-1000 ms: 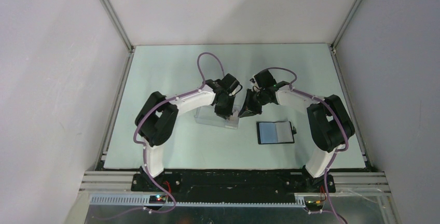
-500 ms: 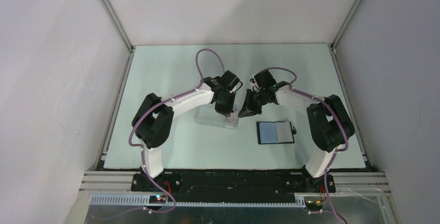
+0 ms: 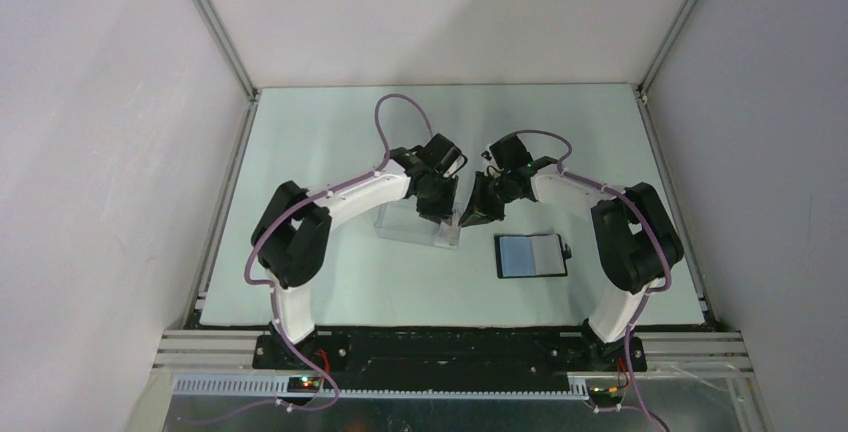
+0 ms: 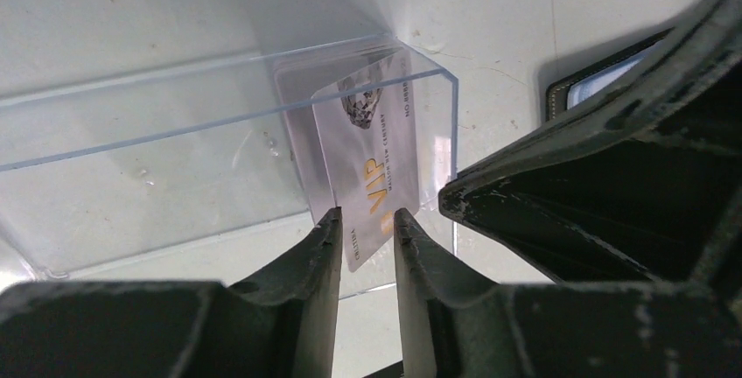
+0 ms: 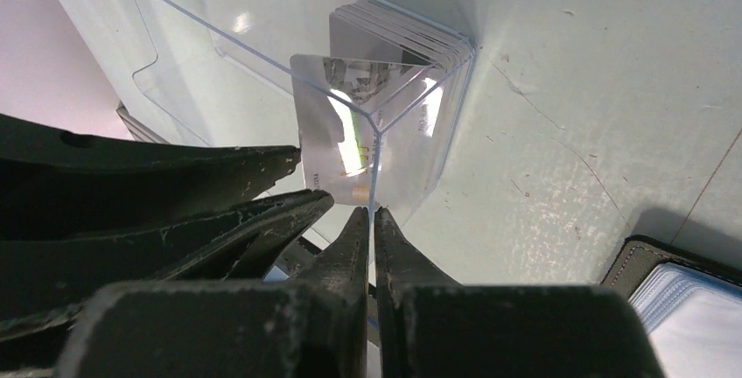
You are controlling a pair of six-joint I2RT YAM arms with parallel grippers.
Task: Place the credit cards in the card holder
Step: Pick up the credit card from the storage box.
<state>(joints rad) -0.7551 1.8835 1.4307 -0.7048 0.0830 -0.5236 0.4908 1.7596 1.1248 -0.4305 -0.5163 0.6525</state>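
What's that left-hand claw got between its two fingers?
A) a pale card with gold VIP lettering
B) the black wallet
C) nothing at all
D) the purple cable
C: the left wrist view shows the VIP card beyond the parted left gripper fingertips, tilted away from the stack in the clear box, while the black wallet lies open on the table, apart.

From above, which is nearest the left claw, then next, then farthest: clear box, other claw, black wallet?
1. clear box: the left gripper is at its right end.
2. right gripper: just to the right.
3. wallet: farther right, nearer the bases.
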